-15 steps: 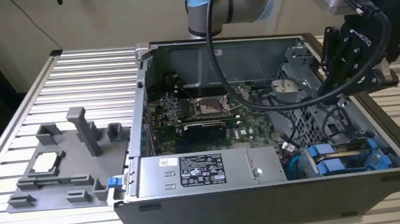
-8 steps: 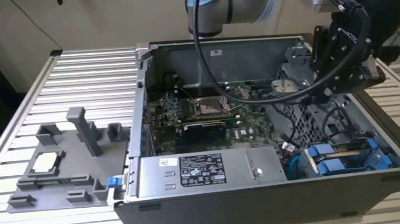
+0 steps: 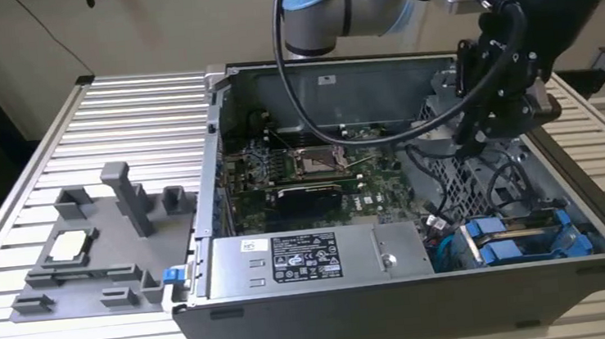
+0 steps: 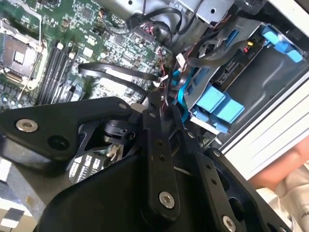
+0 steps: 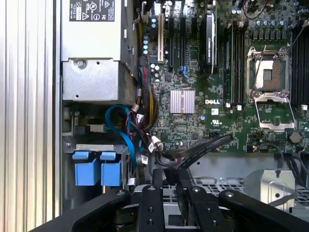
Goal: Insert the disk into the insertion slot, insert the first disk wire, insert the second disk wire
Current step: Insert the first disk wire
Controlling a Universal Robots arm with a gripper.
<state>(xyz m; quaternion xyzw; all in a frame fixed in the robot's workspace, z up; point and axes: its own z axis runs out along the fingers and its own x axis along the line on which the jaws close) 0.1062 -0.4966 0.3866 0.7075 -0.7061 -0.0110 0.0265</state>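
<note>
The disk (image 3: 498, 243) sits in its blue carrier inside the insertion slot (image 3: 546, 257), the dark drive cage at the case's front corner on the exterior view's right. Its two blue end tabs face out in both wrist views (image 4: 217, 104) (image 5: 96, 166). Loose wires lie beside the cage: a blue cable (image 5: 118, 128), a red and black bundle with white plugs (image 5: 145, 145) and a flat black cable (image 5: 203, 147). My gripper (image 3: 486, 133) hangs above the case, over the perforated cage wall, with its tip (image 4: 157, 104) (image 5: 169, 175) close to those wire ends.
The grey power-supply box (image 3: 300, 260) lies along the case's front next to the cage. The motherboard (image 3: 315, 177) with its open socket fills the case floor. A grey fixture (image 3: 101, 245) stands on the slatted table at the exterior view's left. What looks like a person's hand (image 4: 285, 171) is beside the case.
</note>
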